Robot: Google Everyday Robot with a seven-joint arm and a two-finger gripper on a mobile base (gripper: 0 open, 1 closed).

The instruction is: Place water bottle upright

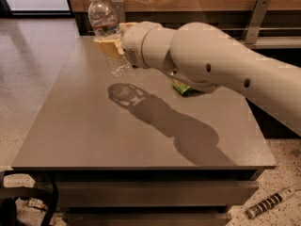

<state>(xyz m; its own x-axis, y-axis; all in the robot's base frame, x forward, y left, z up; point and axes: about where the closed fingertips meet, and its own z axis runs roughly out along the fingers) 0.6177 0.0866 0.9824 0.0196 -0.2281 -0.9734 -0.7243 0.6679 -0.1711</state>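
Hand (109, 48) clamped on water bottle (103, 19), approx upright, abv table (84, 140) far-left corner.

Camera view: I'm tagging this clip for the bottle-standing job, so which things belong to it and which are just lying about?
Job:
- clear ribbed plastic water bottle with white cap, held near-upright in the air
- tan two-finger gripper, shut on the bottle, over the far-left part of the grey table top

Lying about:
- green crumpled packet on the table
- striped cylinder on the floor

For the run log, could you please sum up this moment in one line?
gripper: over table far edge, jaws shut on water bottle | pose: nearly upright, cap up, lifted | green packet: beside arm
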